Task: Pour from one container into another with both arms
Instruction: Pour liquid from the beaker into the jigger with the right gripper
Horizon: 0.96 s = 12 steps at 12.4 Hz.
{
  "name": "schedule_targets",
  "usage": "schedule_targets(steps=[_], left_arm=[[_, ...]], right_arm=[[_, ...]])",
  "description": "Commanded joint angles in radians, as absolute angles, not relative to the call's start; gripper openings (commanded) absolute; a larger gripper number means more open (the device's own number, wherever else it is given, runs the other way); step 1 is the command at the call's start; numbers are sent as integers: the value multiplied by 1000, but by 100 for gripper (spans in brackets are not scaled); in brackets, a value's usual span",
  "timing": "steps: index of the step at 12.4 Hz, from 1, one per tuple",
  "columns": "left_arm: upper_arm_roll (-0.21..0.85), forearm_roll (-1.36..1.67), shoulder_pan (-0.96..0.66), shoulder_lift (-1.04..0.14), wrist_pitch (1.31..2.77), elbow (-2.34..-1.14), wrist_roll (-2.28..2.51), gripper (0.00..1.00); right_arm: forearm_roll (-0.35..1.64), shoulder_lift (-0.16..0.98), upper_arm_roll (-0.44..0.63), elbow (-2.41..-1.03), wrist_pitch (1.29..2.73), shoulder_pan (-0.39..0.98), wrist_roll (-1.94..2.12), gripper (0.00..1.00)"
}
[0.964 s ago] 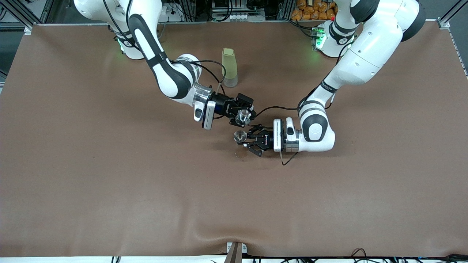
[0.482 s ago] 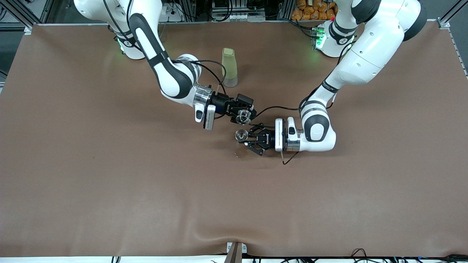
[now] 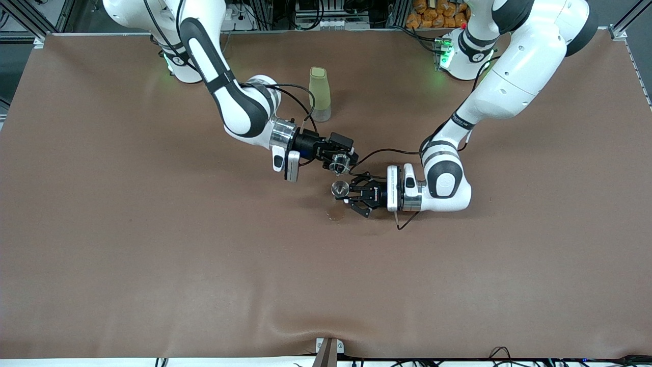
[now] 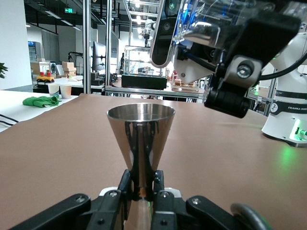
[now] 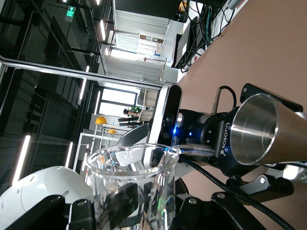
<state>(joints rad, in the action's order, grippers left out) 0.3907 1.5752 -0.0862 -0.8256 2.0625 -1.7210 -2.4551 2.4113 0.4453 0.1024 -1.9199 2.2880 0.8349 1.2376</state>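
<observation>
The left pincer (image 3: 347, 194) hangs over the middle of the counter (image 3: 153, 244), its fingers (image 4: 125, 184) clamped on the narrow waist of a steel jigger (image 3: 339, 188). In the left wrist view the jigger (image 4: 140, 134) stands upright, its polished cone widening to an open round mouth above the black fingers. The left arm (image 3: 509, 76) comes down from its base at the counter's top edge, bends at the elbow and holds its hand level well above the brown cover.

The right pincer (image 3: 340, 162) is over the counter just beside the left one, a little toward the top edge, closed on a small clear glass beaker (image 3: 337, 164). The beaker is tipped with its mouth toward the jigger, and the two vessels sit very close; whether their rims touch cannot be told. In the right wrist view the beaker (image 5: 132, 177) fills the foreground, with the jigger's open mouth (image 5: 256, 132) and the left pincer's black body close by it. The right arm (image 3: 224, 97) reaches in from its base at the top edge.

A pale green tumbler (image 3: 319, 94) stands on the counter, upside down, between the two bases, nearer the top edge than both pincers and well apart from them.
</observation>
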Motion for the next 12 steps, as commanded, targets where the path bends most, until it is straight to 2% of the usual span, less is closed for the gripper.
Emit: schedule_targets(steps=[1,12], left_arm=[[396,1571,-77,-788,2052,-1758,-2473,0],[397,1569,-87,-787,2052,-1769,-2471,0]], right_arm=[[2395,442,104,-1908,2301,841,1149,0],[2388,445,100,-1891,2301,842,879,0]])
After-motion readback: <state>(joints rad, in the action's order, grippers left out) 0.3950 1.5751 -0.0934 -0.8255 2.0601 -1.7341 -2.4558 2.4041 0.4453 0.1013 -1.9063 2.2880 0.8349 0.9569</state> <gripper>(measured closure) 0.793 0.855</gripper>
